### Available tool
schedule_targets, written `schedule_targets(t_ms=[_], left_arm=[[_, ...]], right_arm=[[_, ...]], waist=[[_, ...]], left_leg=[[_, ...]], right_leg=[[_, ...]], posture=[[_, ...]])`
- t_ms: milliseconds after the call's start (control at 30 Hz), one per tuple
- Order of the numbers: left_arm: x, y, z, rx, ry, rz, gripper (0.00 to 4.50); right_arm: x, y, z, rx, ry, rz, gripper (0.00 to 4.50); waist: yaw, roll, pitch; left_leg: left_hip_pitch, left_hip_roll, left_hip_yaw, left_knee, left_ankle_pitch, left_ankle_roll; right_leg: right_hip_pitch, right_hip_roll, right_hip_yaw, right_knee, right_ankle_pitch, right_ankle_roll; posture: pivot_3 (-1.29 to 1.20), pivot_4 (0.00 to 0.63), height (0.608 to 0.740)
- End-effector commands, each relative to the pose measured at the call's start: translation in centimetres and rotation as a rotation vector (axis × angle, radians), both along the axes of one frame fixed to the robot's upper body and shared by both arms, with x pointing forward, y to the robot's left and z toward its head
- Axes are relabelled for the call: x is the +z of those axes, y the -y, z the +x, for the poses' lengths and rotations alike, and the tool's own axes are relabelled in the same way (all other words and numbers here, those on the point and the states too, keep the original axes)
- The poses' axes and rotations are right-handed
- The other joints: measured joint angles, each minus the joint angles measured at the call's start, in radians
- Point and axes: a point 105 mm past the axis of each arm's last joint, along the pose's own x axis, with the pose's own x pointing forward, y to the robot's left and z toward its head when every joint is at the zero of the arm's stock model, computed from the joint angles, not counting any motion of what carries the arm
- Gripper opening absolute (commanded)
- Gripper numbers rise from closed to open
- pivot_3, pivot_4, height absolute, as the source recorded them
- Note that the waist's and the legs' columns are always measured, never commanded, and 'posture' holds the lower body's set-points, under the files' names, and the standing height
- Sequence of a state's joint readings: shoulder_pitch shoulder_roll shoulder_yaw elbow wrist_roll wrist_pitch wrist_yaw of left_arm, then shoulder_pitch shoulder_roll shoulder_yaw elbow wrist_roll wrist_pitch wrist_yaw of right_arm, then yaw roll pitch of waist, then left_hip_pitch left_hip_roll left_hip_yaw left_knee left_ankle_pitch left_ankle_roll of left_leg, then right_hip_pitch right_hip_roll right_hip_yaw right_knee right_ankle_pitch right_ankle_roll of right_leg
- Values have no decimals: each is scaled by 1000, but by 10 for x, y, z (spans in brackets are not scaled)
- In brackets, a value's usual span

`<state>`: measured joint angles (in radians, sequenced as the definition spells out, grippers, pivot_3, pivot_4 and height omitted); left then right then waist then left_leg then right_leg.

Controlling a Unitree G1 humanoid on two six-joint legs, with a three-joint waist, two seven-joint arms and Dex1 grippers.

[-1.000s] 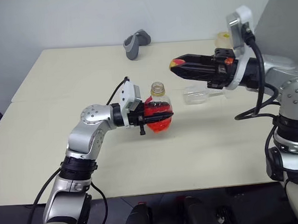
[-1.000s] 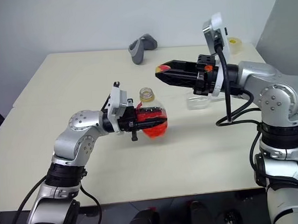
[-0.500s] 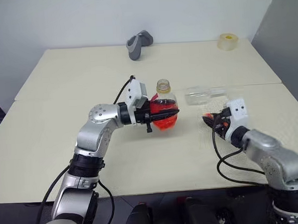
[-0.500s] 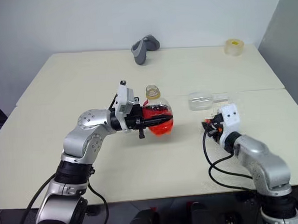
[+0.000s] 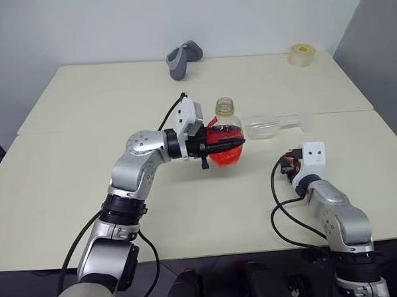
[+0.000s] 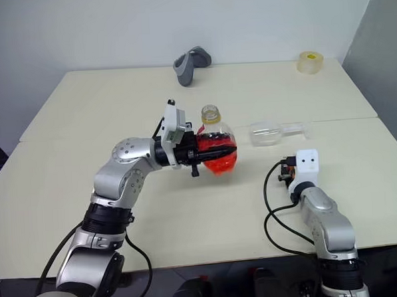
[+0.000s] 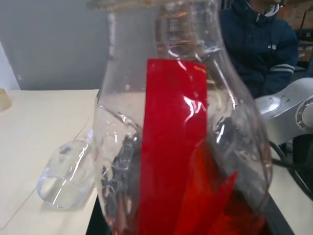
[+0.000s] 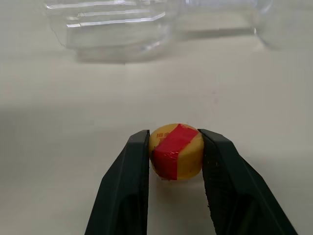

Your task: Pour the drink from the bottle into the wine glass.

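One bottle [image 5: 225, 137], clear plastic, round belly, short open neck, red strip on the side, held upright above table [image 5: 86, 174] near its middle. Drink [image 6: 219, 162] bright red, translucent, pooled in the lower belly. Left gripper [image 5: 233, 144] clamped on the belly from the side, black fingers level, pressed into the plastic.

Glass [image 5: 267, 125] clear, colourless, stemmed, lying on its side just beyond and to the right of bottle, apart from it, bowl toward bottle, round foot away; empty by the look. Same glass on its side in left wrist view [image 7: 66, 178], to the left of the bottle.

Cap [image 8: 176, 151] small, round, yellow with a red band, off the bottle, pinched between right gripper's [image 8: 175, 159] two black tapered fingers, low over table with glass just ahead. Cannot tell whether cap touches the surface. Right gripper in eye view [image 5: 289, 168] near the table's right front, black cable looping beside it.

Table pale cream, matt, faintly grained, seam running across behind glass. Grey curved object [image 5: 182, 59] at the far edge, centre. Tape roll [image 5: 302, 54], pale yellow, far right corner. Both well apart from bottle. Plain grey-white wall behind. Person in dark jacket [image 7: 259, 49] in left wrist view, past bottle.
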<state>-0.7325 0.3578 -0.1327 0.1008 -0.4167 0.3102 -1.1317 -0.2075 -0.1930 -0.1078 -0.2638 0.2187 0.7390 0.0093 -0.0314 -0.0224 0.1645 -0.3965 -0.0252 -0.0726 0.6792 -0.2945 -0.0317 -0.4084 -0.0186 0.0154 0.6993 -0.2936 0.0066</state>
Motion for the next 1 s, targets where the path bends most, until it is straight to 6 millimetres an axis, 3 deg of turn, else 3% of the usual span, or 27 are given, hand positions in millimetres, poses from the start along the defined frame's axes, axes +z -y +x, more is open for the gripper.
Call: schedule_targets(t_ms=[33, 300, 367, 500, 767, 900, 1000], left_arm=[[15, 0, -1, -8, 66, -19, 1112], [17, -8, 4, 40, 70, -26, 1112], [19, -12, 8, 73, 70, -33, 1112], [29, -31, 27, 211, 76, -65, 1112], [34, -79, 72, 602, 134, -77, 1105], [42, -117, 93, 832, 142, -114, 1096], [46, -178, 104, 1126, 170, -143, 1096]], right_arm=[[4, 6, 0, -29, -4, 29, 1934], [23, 4, -8, 37, 6, -7, 4500], [35, 2, -14, 78, 26, -35, 4500], [72, -24, -32, 323, 125, -75, 4500], [104, -76, -57, 777, 217, 29, 4500], [124, -99, -49, 896, 317, 42, 4500], [142, -130, -36, 960, 408, 98, 4500]], waist=[[0, 0, 0], [0, 0, 0], [0, 0, 0], [-1, 1, 0], [1, 1, 0], [-1, 1, 0], [-12, 1, 0]], left_leg=[[0, 0, 0, 0, 0, 0], [0, 0, 0, 0, 0, 1], [0, 0, 0, 0, 0, 1], [0, 0, -1, 0, -1, 1], [1, 0, -1, 0, -2, 4], [1, 0, -2, 0, -2, 4], [2, 0, -2, 0, -1, 1]], right_leg=[[0, 0, 0, 0, 0, 0], [0, 0, 0, 0, 0, 0], [0, 0, 0, 0, 0, 0], [0, 0, -1, 0, 0, 0], [1, 0, -1, -1, 0, 0], [1, 0, -2, -1, 0, 0], [1, 0, -1, -1, 0, 0]], posture=[[0, 150, 740], [0, 150, 740], [0, 150, 740], [0, 150, 740], [0, 150, 740], [0, 150, 740], [0, 150, 740]])
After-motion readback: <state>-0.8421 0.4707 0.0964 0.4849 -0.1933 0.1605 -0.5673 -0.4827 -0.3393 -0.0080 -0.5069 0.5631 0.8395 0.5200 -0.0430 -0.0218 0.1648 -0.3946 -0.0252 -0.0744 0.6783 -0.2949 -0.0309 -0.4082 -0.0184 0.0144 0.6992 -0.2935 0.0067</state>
